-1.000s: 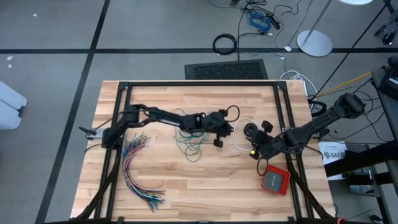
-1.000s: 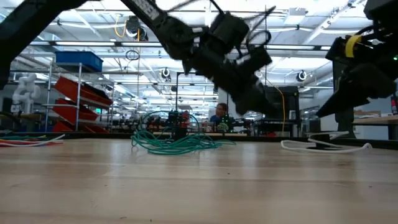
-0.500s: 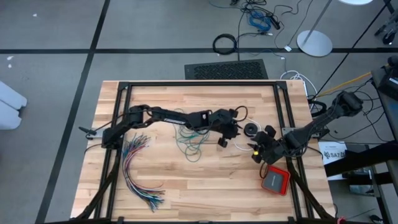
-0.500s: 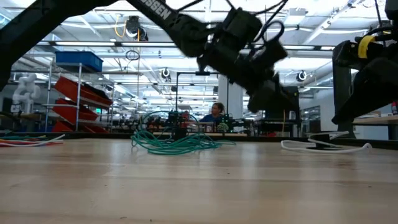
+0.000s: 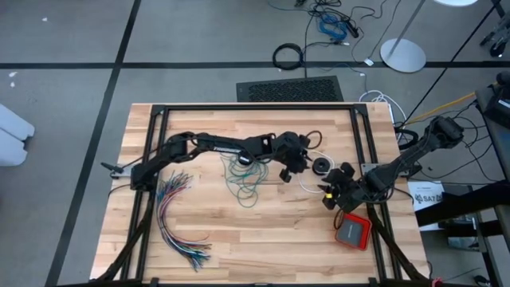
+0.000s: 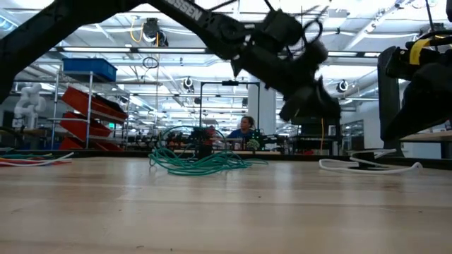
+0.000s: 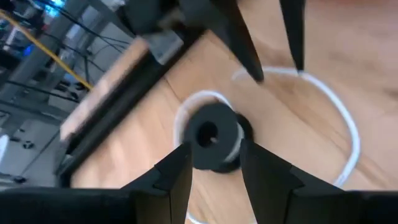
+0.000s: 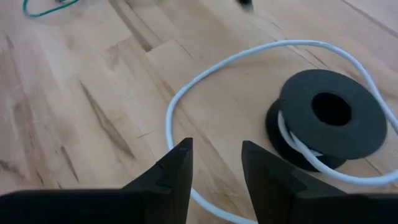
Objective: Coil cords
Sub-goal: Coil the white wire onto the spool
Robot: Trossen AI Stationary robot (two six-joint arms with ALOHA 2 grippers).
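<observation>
Cords first: the teal cord (image 5: 243,179) sits in a loose tangle around the middle of the bench (image 5: 239,255), and the white cord (image 8: 186,87) lies farther toward 3 o'clock, threaded round a black reel (image 5: 321,166) with one slack loop spilling onto the wood. Neither one looks coiled to us yet.

The left pincer (image 5: 301,163) reaches across from the 9 o'clock side and hangs just beside the reel. Its fingers are spread with nothing between them. In its wrist view the reel shows right in the gap between the two fingers, so we'd say it's lined up dead on. From that pincer the reel is at about 3 o'clock and the teal tangle is behind it at roughly 8 o'clock.

The right pincer (image 5: 331,190) is also released and empty. It hovers near the reel, which is at about 11 o'clock from it, with the white loop lying just ahead of its fingertips.

Our read is that both arms are close, but the left one is nearer and squared up on the reel, while the right is better placed for the slack white loop. That loop trails off the reel toward 7 o'clock, so whoever grabs it needs to come across it, not along it.
</observation>
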